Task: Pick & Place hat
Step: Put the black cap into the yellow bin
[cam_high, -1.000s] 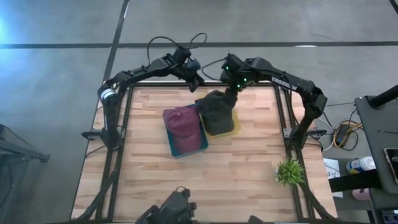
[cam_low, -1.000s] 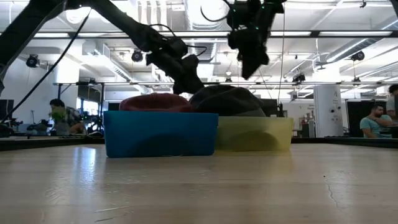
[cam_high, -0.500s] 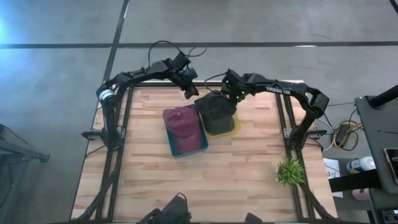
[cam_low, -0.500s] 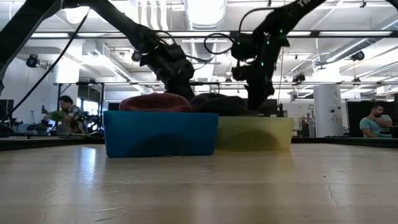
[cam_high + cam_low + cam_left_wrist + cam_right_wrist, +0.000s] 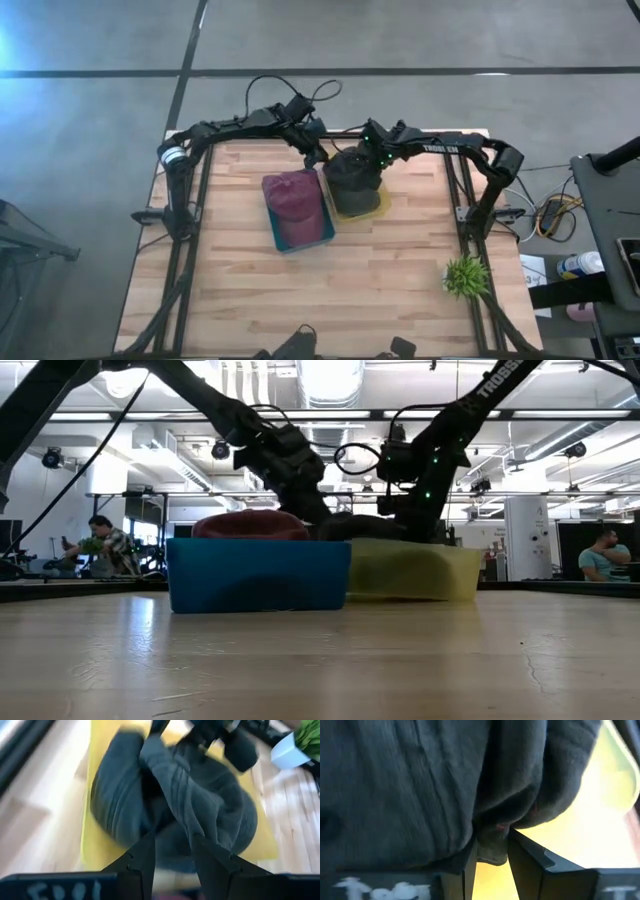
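Grey hat (image 5: 352, 175) lies in yellow bin (image 5: 378, 205) near worktop (image 5: 380, 290) far edge, beside blue bin (image 5: 300, 238) w/ maroon hat (image 5: 292, 195). Right claw (image 5: 492, 852): narrow, fingers pinching a fold of grey hat (fabric between pads). Left claw (image 5: 172, 847): narrow gap, fingers by the grey hat; contact and grip unclear.

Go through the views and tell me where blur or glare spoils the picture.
Left wrist view: motion blur smears the grey hat and yellow bin. Right wrist view: the hat's knit is soft and the bin glares pale yellow. Low view: ceiling lights bloom white. High view: a blue flare in the upper left corner.
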